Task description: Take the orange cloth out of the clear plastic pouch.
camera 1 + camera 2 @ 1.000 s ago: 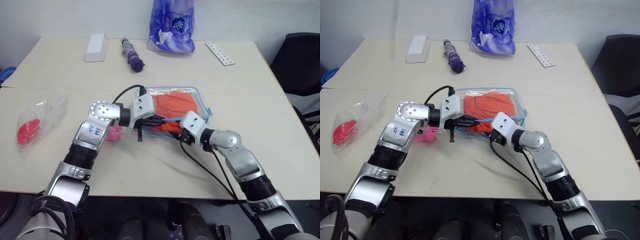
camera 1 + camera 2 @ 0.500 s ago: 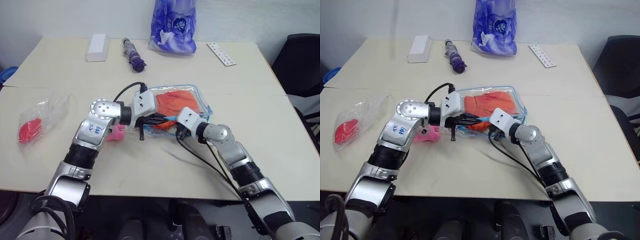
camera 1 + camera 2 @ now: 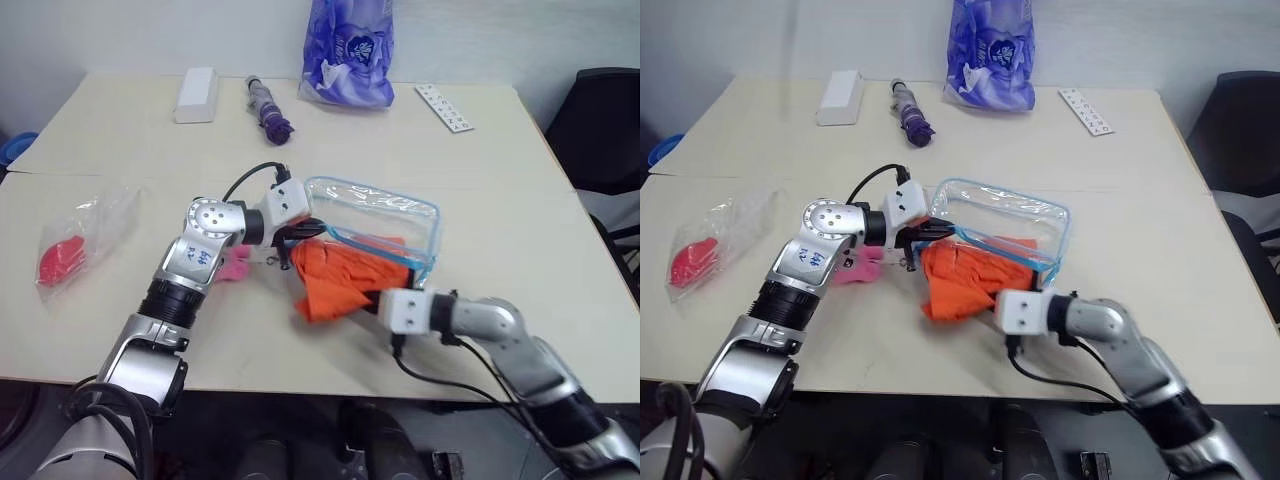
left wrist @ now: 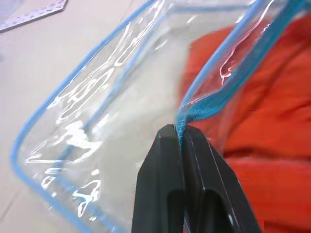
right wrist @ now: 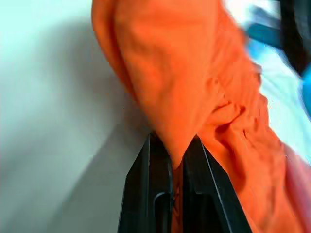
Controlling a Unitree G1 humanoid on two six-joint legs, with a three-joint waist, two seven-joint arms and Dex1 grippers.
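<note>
Two grippers are engaged at the middle of the table (image 3: 520,220). Far left: a thin clear bag (image 3: 85,232) with a red item inside lies flat near the table's left edge. At the back, left to right: a white box (image 3: 195,94), a folded purple umbrella (image 3: 266,108), a blue-purple printed bag (image 3: 348,55) standing upright, and a white strip (image 3: 441,106) lying flat.

Just left of centre, a pink plush toy (image 3: 236,264) lies partly hidden behind the left forearm. The left gripper (image 4: 181,130) has its fingers pressed together on the light blue edging of the clear plastic pouch (image 3: 385,220), at the pouch's left corner by the opening. The pouch is raised at that end, and its see-through body looks mostly empty.

The orange cloth (image 3: 340,278) hangs out of the pouch's near side; most of it lies bunched on the table in front of the pouch, while its far edge is under or just within the blue-edged opening. I cannot tell if that edge is fully free.

Right of centre, the right gripper (image 5: 176,145) is clamped on a fold of the orange cloth at the cloth's near right end, low over the table.
</note>
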